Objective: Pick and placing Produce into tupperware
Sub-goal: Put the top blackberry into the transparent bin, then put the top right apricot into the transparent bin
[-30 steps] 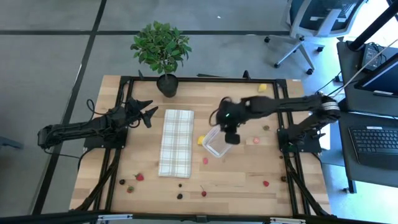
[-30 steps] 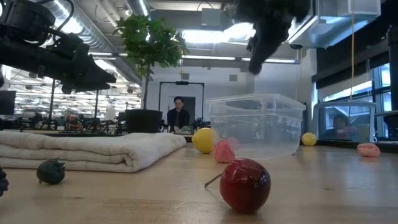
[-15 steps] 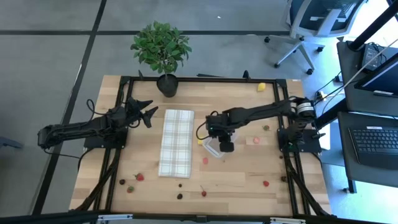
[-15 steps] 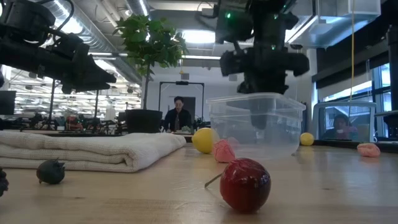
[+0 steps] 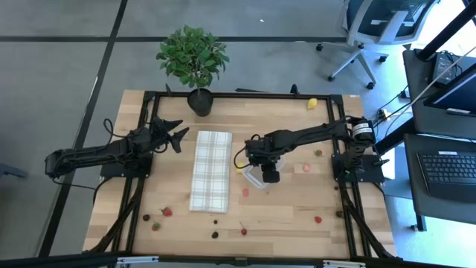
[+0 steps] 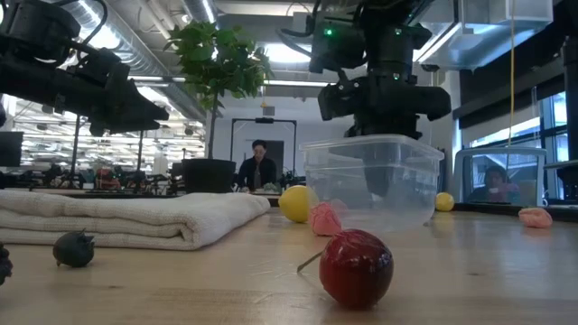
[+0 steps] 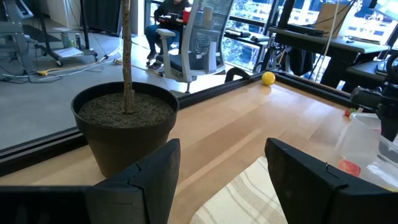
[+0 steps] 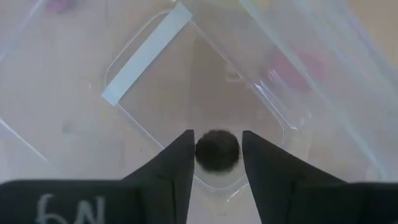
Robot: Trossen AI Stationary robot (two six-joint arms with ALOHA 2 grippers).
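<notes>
From above, the right gripper (image 5: pixel 271 176) hangs over the small clear container (image 5: pixel 254 176) just right of the checked cloth (image 5: pixel 210 170), while the left gripper (image 5: pixel 175 133) waits spread wide near the plant pot (image 5: pixel 199 102) at the far left. At table height the right gripper (image 6: pixel 384 185) reaches down inside the container (image 6: pixel 372 181), with a red fruit (image 6: pixel 356 266) lying nearer. Its wrist camera shows the fingers (image 8: pixel 171 167) opened, with the dark berry (image 8: pixel 217 150) they let go lying between them in the container; a fingertip could shove the light container.
</notes>
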